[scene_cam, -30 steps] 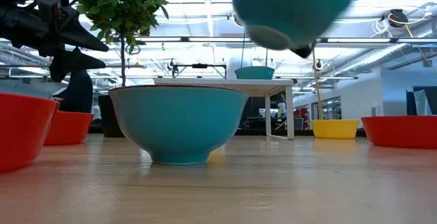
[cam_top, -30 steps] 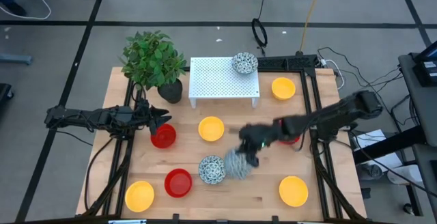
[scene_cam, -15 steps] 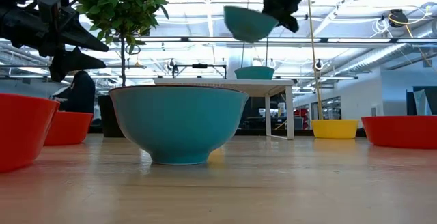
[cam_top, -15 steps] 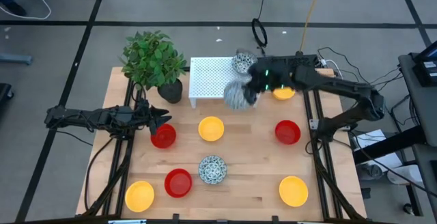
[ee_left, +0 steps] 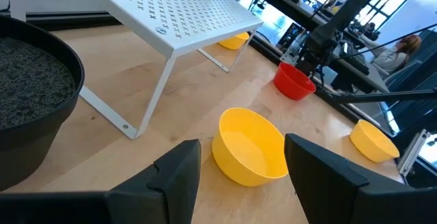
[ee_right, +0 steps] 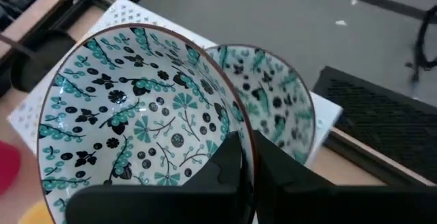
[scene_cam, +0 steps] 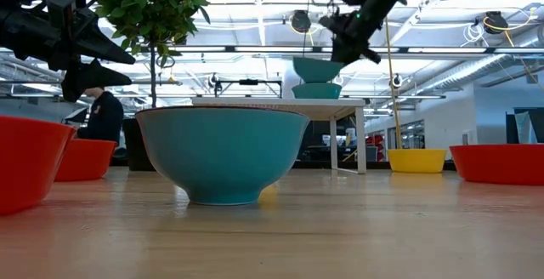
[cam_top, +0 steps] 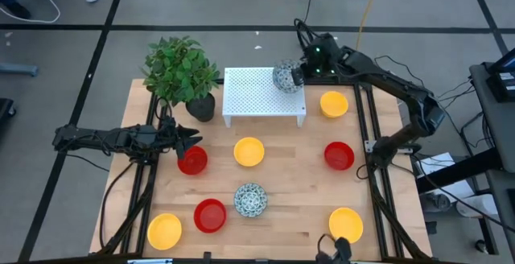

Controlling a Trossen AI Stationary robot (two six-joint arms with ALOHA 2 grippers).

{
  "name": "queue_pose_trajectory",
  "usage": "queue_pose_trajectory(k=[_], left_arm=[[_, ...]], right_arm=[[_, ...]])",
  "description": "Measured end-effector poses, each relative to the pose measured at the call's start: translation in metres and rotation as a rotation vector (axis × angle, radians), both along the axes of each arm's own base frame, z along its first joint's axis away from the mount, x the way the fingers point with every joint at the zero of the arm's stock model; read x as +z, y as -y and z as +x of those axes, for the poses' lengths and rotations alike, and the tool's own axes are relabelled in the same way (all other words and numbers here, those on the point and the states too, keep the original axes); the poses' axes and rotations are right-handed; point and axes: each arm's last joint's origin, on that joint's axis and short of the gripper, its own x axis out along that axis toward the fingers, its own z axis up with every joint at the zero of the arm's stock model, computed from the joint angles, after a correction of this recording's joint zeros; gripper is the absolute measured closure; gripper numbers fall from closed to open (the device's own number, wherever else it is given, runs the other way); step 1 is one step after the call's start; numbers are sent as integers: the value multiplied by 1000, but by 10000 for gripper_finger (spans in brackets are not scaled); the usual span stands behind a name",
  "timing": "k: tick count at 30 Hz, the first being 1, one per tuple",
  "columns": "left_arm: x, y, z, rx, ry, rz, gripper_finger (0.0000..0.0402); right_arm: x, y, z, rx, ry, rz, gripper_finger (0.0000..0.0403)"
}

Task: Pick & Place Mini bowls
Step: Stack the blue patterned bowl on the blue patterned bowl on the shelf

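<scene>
My right gripper (cam_top: 299, 74) is over the far right corner of the white rack (cam_top: 253, 95), shut on a blue-patterned white bowl (ee_right: 136, 125). That bowl (scene_cam: 316, 69) hangs upright directly over a second patterned bowl (scene_cam: 317, 90) that stands on the rack; I cannot tell whether they touch. A third patterned bowl (cam_top: 250, 200) stands by its base on the table's near middle. My left gripper (cam_top: 190, 141) is open and still, just left of a red bowl (cam_top: 192, 161); its wrist view faces a yellow bowl (ee_left: 249, 145). My right gripper pinches the patterned bowl's rim (ee_right: 240, 157) with one finger inside the bowl and one outside. The fingers come slanting down from the table's right. The bowl stays upright, lifted clear of the table, above the bowl on the rack.
Yellow bowls (cam_top: 334, 104) (cam_top: 346, 224) (cam_top: 164, 229) (cam_top: 249, 151) and red bowls (cam_top: 339, 155) (cam_top: 210, 214) stand scattered over the table. A potted plant (cam_top: 183, 75) stands left of the rack. Black frame rails run along both table sides.
My right gripper has carried the patterned bowl up from beside the near-middle patterned bowl, across toward the table's far edge, and brought it down over the rack's far right corner above the bowl standing there. It has stayed shut on the bowl.
</scene>
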Motion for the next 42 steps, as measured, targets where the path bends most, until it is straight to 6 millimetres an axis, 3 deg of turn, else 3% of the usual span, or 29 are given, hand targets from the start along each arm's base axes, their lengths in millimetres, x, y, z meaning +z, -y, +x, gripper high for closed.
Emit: queue_pose_trajectory(k=[10, 28, 42], left_arm=[[0, 0, 0, 0, 0, 0, 185], [0, 0, 0, 0, 0, 0, 185], [0, 0, 0, -1, 0, 0, 185]], right_arm=[[-5, 21, -10, -38, -12, -25, 398], [-2, 22, -8, -52, 19, -34, 395], [-12, 24, -1, -42, -6, -19, 394]])
